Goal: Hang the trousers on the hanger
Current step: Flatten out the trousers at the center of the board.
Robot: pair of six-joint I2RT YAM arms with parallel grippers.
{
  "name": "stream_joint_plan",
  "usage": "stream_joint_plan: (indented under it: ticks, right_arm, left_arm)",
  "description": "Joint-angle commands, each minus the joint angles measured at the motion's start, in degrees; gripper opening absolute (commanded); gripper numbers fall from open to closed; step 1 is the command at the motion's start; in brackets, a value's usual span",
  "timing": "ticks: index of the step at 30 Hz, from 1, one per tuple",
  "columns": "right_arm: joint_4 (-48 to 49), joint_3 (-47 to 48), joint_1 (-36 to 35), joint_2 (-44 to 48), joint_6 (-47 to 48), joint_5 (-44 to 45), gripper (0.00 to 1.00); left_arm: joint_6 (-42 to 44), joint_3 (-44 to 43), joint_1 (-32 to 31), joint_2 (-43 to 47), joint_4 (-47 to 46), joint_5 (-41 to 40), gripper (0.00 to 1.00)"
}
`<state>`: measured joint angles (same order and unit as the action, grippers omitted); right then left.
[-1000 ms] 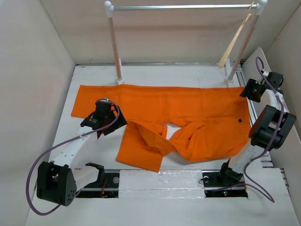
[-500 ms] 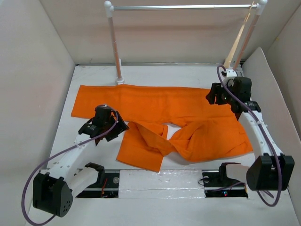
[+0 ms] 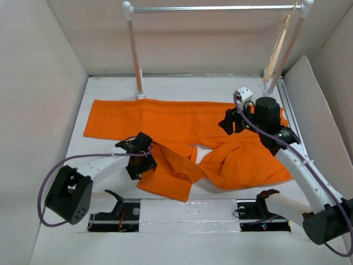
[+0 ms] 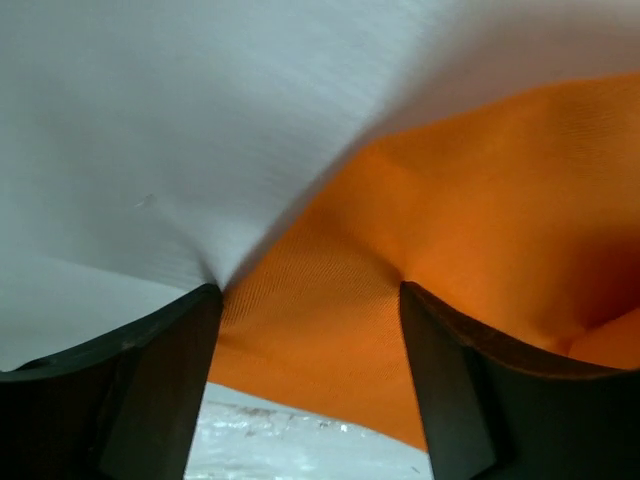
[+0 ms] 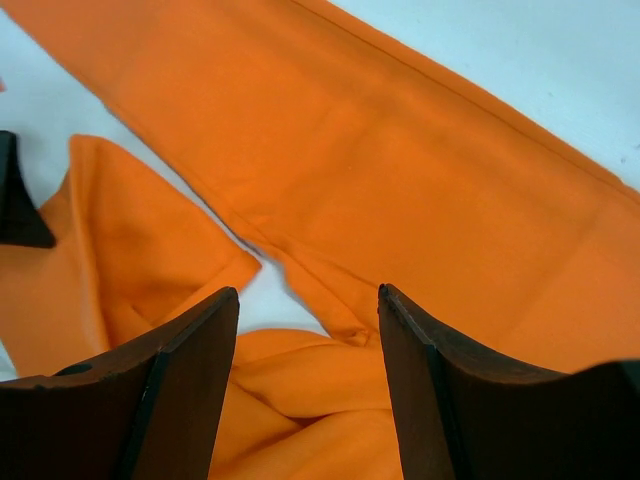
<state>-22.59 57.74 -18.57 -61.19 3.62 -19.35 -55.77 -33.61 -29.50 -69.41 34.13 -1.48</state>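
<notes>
Trousers (image 3: pixel 182 118): bright orange, lying on the white bench (image 3: pixel 187 88). One leg runs flat and straight along the far side, out toward the left. The other leg is folded and rumpled, doubling back toward the near edge and ending in a loose flap near the middle. A small gap of bare bench shows between the two legs. The waist end lies on the right and is partly hidden under the right arm.

Hanger (image 3: pixel 277 49): pale wood colour, hanging at the right end of the rack (image 3: pixel 215 8) and slanting close beside the right white post. It is well apart from the trousers, and nothing is draped on it.

Left claw (image 3: pixel 144 163) (image 4: pixel 310 350): low at the near-left edge of the folded leg. In the wrist view the jaws are spread, with the cloth edge lying in the gap between the two dark fingers (image 4: pixel 150 390). White bench shows beyond it. The claw is released and pinches no fabric. Whether the tips touch the bench, I cannot tell.

Right claw (image 3: pixel 227 121) (image 5: pixel 305 330): above the middle of the garment, pointing left. Its jaws stand wide apart, so it is released and holds nothing. The wrist view looks down between the fingers (image 5: pixel 170 390) at the point where the two legs part. The flat far leg crosses the view, and a sliver of white bench shows at the fork.
</notes>
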Motion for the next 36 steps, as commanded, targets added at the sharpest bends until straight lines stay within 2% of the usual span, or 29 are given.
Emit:
stream_joint_plan:
  ticks: [1,5,6,7,8,9,11,14,17,18,20,21,22,23,24,25,30,35,36]
  right_arm:
    - [-0.2,-0.2,-0.6,3.5,1.6,0.0,0.63]
    - [-2.8,3.9,2.0,4.6,3.6,-1.4,0.63]
    - [-3.2,4.7,2.7,4.7,3.9,-2.4,0.63]
    - [-5.2,6.2,2.7,5.1,4.2,-3.1,0.63]
    - [-5.2,6.2,2.7,5.1,4.2,-3.1,0.63]
    - [-5.9,6.3,2.7,5.5,4.3,-3.1,0.63]
    - [-7.6,5.1,3.2,7.6,4.4,-3.6,0.63]
    - [-6.1,0.3,3.2,11.9,3.0,-4.5,0.63]
    - [-6.1,-2.7,3.2,13.0,2.8,-4.5,0.63]
    - [-6.2,-4.2,3.2,13.0,2.9,-4.5,0.63]
    - [-6.2,-5.9,3.2,13.0,2.9,-4.3,0.63]
    - [-6.4,-8.5,3.7,13.5,2.9,-2.2,0.63]
    - [-6.4,-8.5,3.7,13.5,2.9,-2.2,0.63]
    - [-6.1,-9.5,3.7,13.6,2.9,-1.8,0.63]
    - [-6.2,-11.1,4.3,13.6,3.0,-1.4,0.63]
    - [-6.5,-11.8,4.3,13.6,3.1,-1.3,0.63]
    - [-8.3,-14.9,5.6,13.6,4.6,-2.4,0.63]
    - [-9.0,-17.5,6.1,13.7,4.8,-3.9,0.63]
    - [-9.2,-17.6,6.1,13.7,4.9,-5.3,0.63]
  left_arm:
    - [-2.8,-1.5,-4.5,-6.2,-0.7,-3.4,0.65]
    - [-5.3,-3.9,-8.8,-14.0,-0.2,-5.7,0.64]
    - [-5.0,-4.8,-8.8,-16.9,-0.4,-6.2,0.58]
    - [-4.6,-4.6,-9.3,-18.5,-1.4,-5.6,0.15]
    - [-4.6,-4.6,-9.4,-18.5,-1.4,-5.6,0.14]
    - [-5.1,-4.5,-9.4,-19.0,-1.3,-5.2,0.01]
    - [-5.8,-4.4,-9.4,-18.4,-1.3,-5.7,0.00]
    - [-5.1,-9.4,-9.9,-14.9,5.5,-12.7,0.00]
    - [-2.3,-20.8,-9.9,-10.7,15.5,-21.5,0.00]
    - [-1.3,-28.3,-9.9,-9.1,19.4,-24.9,0.00]
    - [0.1,-37.3,-9.9,-8.6,23.8,-29.9,0.00]
    - [1.6,-50.4,-9.9,-9.4,29.9,-36.5,0.00]
    - [1.6,-50.5,-9.9,-9.4,29.9,-36.6,0.00]
    - [3.7,-56.4,-10.4,-9.5,31.1,-39.0,0.00]
    - [4.3,-57.4,-10.4,-8.8,31.1,-39.4,0.00]
    - [3.7,-57.0,-10.4,-7.3,31.1,-39.7,0.00]
    - [-8.3,-37.5,-10.4,8.4,31.1,-39.3,0.00]
    - [-18.7,-19.9,-3.5,27.5,31.1,-36.5,0.00]
    - [-19.9,-18.1,-2.6,30.0,31.1,-36.1,0.23]
